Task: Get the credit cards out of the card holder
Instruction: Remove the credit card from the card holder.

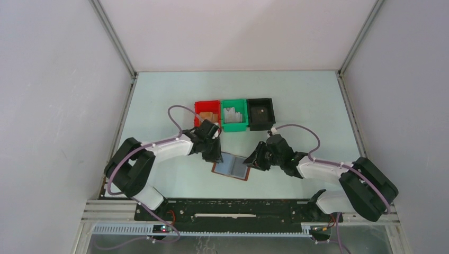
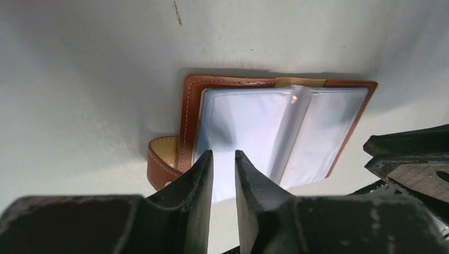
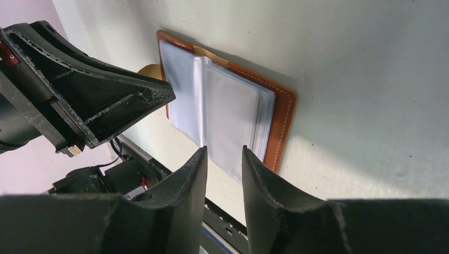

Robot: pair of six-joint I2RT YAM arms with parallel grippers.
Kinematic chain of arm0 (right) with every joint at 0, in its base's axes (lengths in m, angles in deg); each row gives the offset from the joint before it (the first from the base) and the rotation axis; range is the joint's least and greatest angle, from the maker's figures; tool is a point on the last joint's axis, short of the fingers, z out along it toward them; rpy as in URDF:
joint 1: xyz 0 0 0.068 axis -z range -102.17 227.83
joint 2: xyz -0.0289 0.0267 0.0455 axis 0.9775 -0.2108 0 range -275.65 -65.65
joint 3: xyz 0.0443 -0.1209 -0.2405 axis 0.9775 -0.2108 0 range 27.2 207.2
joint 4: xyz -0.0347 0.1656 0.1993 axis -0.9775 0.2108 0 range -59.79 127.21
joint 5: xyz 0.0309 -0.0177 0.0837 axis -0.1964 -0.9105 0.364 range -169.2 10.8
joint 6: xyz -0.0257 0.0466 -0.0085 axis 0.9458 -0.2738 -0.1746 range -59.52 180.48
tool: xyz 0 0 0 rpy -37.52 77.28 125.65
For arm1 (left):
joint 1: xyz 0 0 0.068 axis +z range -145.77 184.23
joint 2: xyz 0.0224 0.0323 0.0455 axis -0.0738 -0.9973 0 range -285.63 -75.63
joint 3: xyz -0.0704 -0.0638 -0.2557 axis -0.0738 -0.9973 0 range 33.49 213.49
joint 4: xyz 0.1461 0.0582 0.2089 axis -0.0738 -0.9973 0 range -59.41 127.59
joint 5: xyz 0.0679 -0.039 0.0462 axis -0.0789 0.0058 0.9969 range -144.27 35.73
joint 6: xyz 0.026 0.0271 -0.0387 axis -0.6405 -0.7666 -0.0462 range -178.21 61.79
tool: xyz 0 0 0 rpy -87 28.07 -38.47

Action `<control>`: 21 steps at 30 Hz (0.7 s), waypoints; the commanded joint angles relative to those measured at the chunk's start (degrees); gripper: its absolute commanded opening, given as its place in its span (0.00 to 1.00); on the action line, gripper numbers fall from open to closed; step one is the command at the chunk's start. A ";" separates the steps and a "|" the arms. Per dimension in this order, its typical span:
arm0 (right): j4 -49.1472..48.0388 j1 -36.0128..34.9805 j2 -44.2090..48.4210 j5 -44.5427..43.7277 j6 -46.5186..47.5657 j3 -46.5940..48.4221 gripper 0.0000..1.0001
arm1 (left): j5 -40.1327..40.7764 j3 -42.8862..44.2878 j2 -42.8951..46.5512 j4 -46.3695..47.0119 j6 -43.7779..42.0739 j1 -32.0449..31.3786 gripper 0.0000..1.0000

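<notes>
Left gripper (image 2: 223, 154) fingers fill bottom of own wrist view, bases cut off. Narrow gap between jaws, pale sleeve edge showing in it; pinched or merely behind, cannot tell. Right gripper (image 3: 224, 151) likewise: slim gap, sleeve corner in line with it, grip unclear. Table (image 1: 174, 95) pale green. Card holder (image 1: 231, 166) lies open on it between both grippers, clear sleeves flat on either side of spine. Side tab (image 2: 159, 164) partly hidden behind left finger. Credit cards not discernible through cloudy sleeves.
</notes>
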 commanded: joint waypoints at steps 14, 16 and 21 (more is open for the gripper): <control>-6.83 -0.08 -7.66 3.15 -0.16 0.63 0.39 | -1.82 -3.24 -4.31 4.23 -0.13 0.12 0.26; -7.03 -0.38 -8.13 3.24 -0.13 1.11 0.39 | -1.88 -3.33 -4.24 4.44 -0.07 0.13 0.26; -7.30 -0.86 -8.82 3.34 -0.09 2.08 0.39 | -2.46 -3.80 -4.50 5.41 0.35 0.01 0.26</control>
